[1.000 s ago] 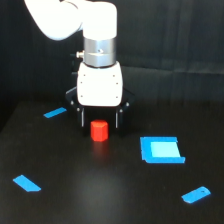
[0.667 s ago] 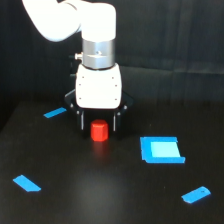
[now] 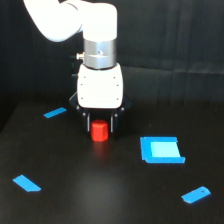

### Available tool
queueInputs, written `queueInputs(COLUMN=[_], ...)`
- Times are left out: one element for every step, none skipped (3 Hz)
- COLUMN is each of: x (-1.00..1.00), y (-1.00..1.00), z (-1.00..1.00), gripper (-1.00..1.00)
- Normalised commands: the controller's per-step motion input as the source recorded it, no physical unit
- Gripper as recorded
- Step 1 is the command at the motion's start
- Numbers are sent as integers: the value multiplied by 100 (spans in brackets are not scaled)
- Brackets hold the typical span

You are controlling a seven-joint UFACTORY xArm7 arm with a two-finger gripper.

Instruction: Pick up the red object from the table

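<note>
Gripper [image 3: 100,124] positioned at centre frame, pointing straight down, with the red object [image 3: 99,131] standing upright between the two dark fingers [image 3: 113,123]. Fingers flanking the block on either side, which suits a side pinch on a stubby part narrower than the opening. Jaws apart or already pressing on the block: cannot tell at this sharpness, since any gap between pads and red sides is too small and too dark to resolve. Lower edge of the block apparently level with the table [image 3: 110,200], just below centre frame; a faint red reflection visible beneath it, so probably not lifted yet. Judged step: closing or about to close, with lift to follow.

Surroundings, all lying flat on the black surface:
- Small blue strip [image 3: 55,112] at left of centre, near the gripper housing but clear of the fingers.
- Blue square piece [image 3: 161,150] at right of centre, apart from the block.
- Blue strip [image 3: 26,183] at lower left, well apart.
- Blue strip [image 3: 196,194] at lower right, well apart.

No obstruction in the vertical path above the block other than the arm itself. Nothing touching the red object besides, possibly, the fingers. Main risk: block slipping or tilting if gripped off-centre.
</note>
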Motion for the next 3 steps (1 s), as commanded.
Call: queueInputs(x=[9, 7, -6], y=[6, -10, -30], z=[4, 10, 96], gripper=[-100, -100, -95])
